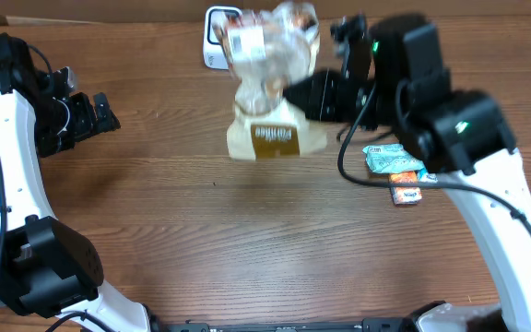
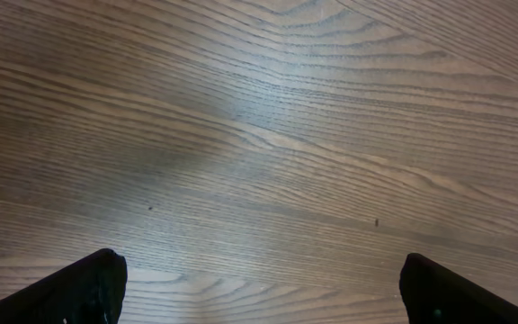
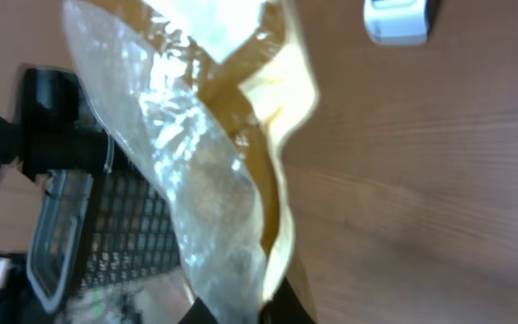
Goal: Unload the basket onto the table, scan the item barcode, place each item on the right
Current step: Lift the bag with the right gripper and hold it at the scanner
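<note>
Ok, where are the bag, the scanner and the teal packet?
bag (image 1: 275, 136): overhead view, on its beige lower part.
scanner (image 1: 210, 46): overhead view, on its white left side.
teal packet (image 1: 393, 159): overhead view, on its middle.

Wood-grain table (image 2: 268, 126), left pincer (image 2: 259, 301) spread wide, dark fingertips (image 2: 79, 292) at both bottom corners

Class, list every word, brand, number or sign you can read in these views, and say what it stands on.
Nothing reads with certainty.
Brown label on the bag: light lettering, too blurred.
White sticker near the bag's top: print too small.
Teal packet, orange packet: print too small.
White scanner: no legible marking.
Table in the left wrist view: no text.
</note>
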